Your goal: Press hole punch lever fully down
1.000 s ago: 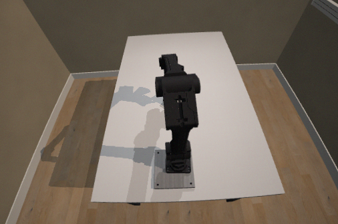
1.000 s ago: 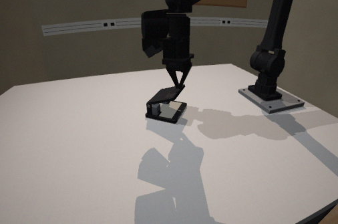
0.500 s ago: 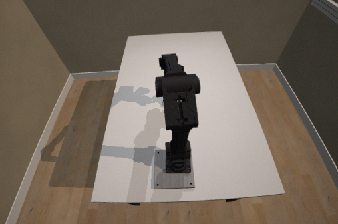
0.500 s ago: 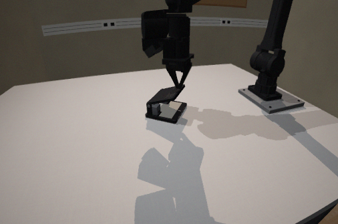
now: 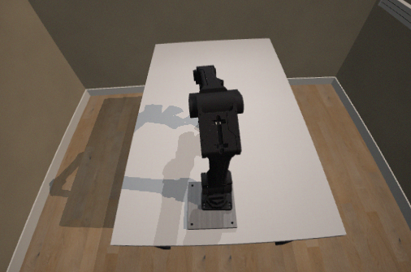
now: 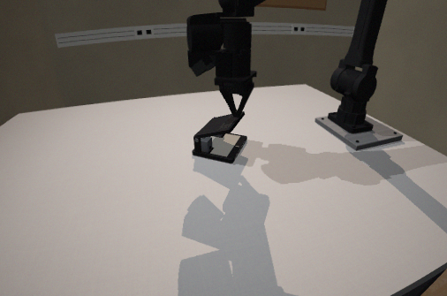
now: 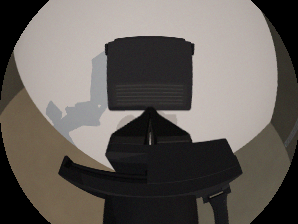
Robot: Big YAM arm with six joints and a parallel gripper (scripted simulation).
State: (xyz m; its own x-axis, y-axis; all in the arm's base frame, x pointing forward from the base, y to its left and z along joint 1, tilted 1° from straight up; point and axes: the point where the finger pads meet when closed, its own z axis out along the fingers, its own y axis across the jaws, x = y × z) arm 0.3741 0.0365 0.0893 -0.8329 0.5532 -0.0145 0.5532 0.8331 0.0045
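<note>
A black hole punch [image 6: 219, 138] stands upright on the white table, with a sheet of pale paper [image 6: 227, 143] in its base. Its lever [image 6: 219, 125] is tilted up, raised at the end nearer the arm's base. My gripper [image 6: 236, 111] points straight down with its fingers shut and empty, the tips touching the raised end of the lever. In the wrist view the lever [image 7: 149, 74] is a black plate just beyond my closed fingertips [image 7: 152, 131]. In the top view the arm [image 5: 215, 126] hides the punch.
The arm's base [image 6: 357, 130] is bolted to a grey plate at the right of the table. The table's edge lies at the near right of the exterior view. Walls surround the table.
</note>
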